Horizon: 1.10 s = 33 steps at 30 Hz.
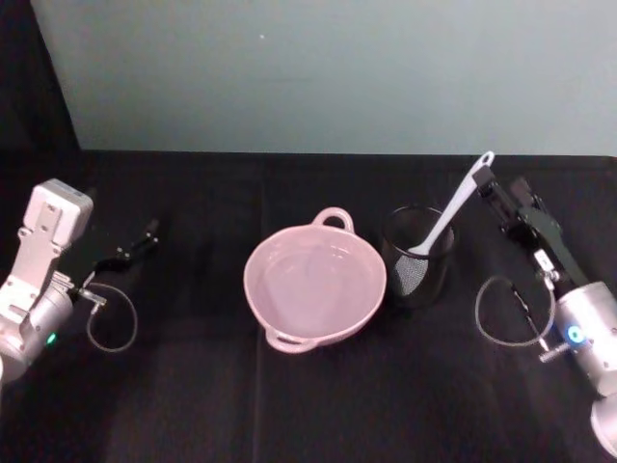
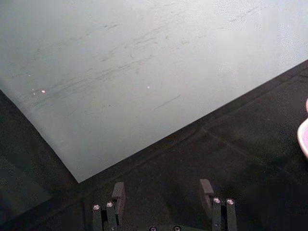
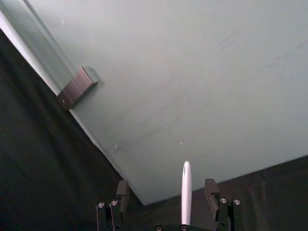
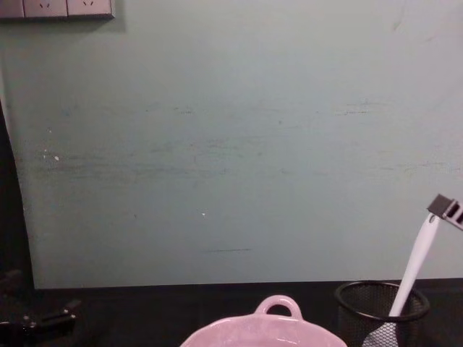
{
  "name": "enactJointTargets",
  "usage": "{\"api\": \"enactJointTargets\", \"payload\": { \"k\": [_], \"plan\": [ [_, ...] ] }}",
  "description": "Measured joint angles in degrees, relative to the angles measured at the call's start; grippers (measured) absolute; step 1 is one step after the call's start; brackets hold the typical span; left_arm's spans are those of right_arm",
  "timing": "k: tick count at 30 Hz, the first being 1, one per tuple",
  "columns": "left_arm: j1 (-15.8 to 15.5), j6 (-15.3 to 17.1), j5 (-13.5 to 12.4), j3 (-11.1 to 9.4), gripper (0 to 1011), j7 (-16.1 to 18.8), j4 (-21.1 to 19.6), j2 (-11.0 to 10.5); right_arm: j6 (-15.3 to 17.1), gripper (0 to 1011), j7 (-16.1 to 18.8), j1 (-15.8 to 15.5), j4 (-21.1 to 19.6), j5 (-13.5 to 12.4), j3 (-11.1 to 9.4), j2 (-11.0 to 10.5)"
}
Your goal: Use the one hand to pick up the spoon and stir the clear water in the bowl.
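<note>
Head view showed the right hand (image 1: 485, 180) at the spoon (image 1: 445, 217) handle's tip, fingers apart around it. The spoon stood in the cup (image 1: 417, 256) just right of the bowl (image 1: 314, 283). The left hand (image 1: 147, 234) lay well left of the bowl, fingers apart.

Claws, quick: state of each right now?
Left claw: open, empty, parked at the table's left.
Right claw: open around the spoon handle, just letting go.

Setting appears to be a robot test bench, probably a lab; a table (image 1: 193, 405) draped in black cloth stands against a bare pale green wall (image 4: 231, 144); wall sockets (image 4: 56, 8) sit high up; no domestic furnishings visible.
</note>
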State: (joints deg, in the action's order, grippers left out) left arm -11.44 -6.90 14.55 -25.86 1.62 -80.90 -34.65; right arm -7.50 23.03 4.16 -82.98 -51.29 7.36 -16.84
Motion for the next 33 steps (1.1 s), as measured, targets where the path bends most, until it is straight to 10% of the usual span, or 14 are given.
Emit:
{"api": "enactJointTargets", "payload": {
  "k": [10,23,33],
  "plan": [
    [0.0,0.0,0.0,0.0,1011,0.0,0.0,0.0,6.5,1003,-8.7,-5.2,-6.9,3.0,-0.7,-5.7],
    [0.0,0.0,0.0,0.0,1011,0.0,0.0,0.0,11.6,1003,-18.6,2.6,-1.5,21.6,4.8,-10.3],
    [0.0,0.0,0.0,0.0,1011,0.0,0.0,0.0,-2.2,1003,-19.6,9.0,9.7,36.0,10.2,-8.5]
  ]
}}
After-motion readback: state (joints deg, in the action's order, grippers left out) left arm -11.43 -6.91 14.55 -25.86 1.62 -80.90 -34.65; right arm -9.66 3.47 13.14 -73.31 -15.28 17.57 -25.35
